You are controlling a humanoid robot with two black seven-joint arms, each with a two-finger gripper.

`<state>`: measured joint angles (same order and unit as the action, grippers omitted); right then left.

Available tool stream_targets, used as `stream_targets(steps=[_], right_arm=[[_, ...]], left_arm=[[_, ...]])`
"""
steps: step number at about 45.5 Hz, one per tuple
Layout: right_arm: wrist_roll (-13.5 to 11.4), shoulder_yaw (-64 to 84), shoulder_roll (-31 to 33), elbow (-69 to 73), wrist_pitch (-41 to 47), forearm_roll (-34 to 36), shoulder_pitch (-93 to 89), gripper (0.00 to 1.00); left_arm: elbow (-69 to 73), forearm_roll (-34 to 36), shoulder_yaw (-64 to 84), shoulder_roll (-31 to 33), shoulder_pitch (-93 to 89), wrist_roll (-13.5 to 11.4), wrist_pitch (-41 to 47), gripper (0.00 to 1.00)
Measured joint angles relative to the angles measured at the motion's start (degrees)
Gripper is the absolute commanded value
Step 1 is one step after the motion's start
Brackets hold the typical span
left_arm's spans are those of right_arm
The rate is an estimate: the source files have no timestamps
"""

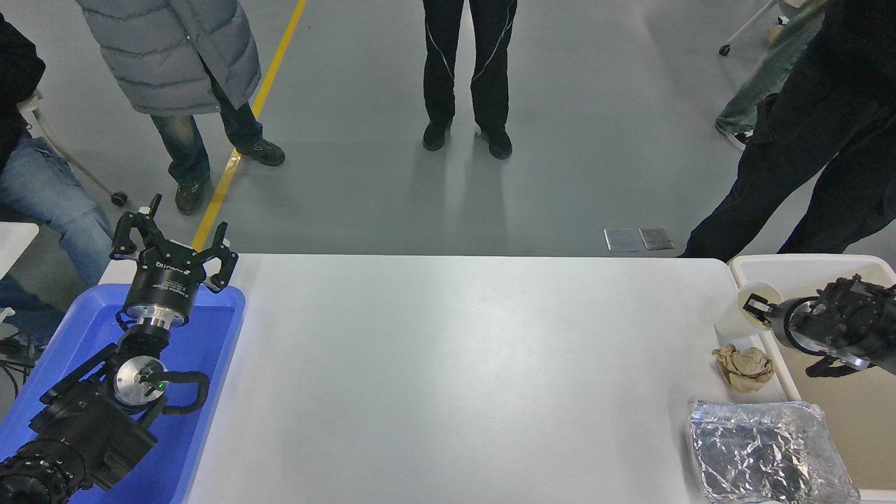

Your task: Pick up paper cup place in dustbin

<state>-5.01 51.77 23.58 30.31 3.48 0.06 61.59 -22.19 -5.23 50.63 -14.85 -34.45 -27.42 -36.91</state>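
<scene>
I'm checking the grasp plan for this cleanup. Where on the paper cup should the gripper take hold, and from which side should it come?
Probably at the rim. The paper cup stands upright at the table's right edge, open mouth up, beside the dustbin. Coming from the right, over the dustbin, avoids the crumpled paper ball in front of it. The right gripper is already there, one finger at the rim.

Grey floor [574, 140] with a yellow line [245, 126] beyond the white table [448, 378].
</scene>
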Motion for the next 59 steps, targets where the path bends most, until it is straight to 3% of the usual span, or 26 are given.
stream_targets(steps=[14,31,43,52,59], right_arm=[[0.0,0.5,2.5,4.5,0.2,0.2,4.7,0.0],[0.3,14.5,7.1,31.4,3.2,-1.7,27.8,0.0],[0.4,22.9,7.6,46.9,19.1,-2.2,49.9,0.0],[0.5,25.1,7.5,50.9,32.4,-2.3,63.0,0.0],[0.4,26.1,7.5,52.3,37.2,-2.0,71.5,0.0]], left_arm=[[0.0,0.0,0.0,0.0,0.0,0.0,0.0,0.98],[0.0,0.0,-0.1,0.0,0.0,0.1,0.0,0.98],[0.0,0.0,-0.1,0.0,0.0,0.1,0.0,0.98],[0.0,0.0,-0.1,0.0,0.0,0.1,0.0,0.98],[0.0,0.0,-0.1,0.0,0.0,0.1,0.0,0.98]])
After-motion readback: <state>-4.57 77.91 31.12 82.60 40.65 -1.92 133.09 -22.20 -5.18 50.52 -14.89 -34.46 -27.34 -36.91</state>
